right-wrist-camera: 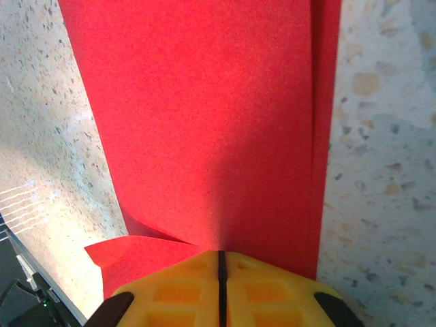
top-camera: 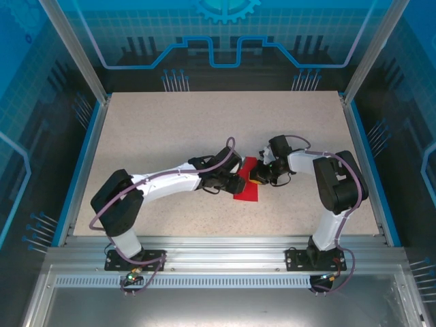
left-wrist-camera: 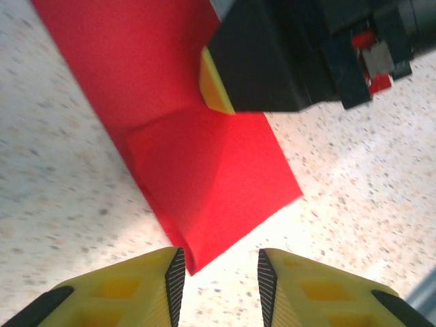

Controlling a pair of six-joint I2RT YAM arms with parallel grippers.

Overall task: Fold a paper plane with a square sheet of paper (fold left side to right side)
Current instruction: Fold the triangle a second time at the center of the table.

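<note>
Red paper point(left-wrist-camera: 204, 157), one sheet; left gripper point(left-wrist-camera: 219, 272) parted, right gripper point(right-wrist-camera: 219, 272) closed.

A speckled beige table point(top-camera: 170, 129) carries the folded red sheet of paper point(top-camera: 248, 192) near its middle.

Bright red square sheet of paper point(top-camera: 246, 185) lies folded, creased, on the table point(top-camera: 170, 122).

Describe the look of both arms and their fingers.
The left arm and right arm match: white links, bulky black joints. A lilac cable loops along each. The fingers are yellow blocks with black ribbed pads.
</note>
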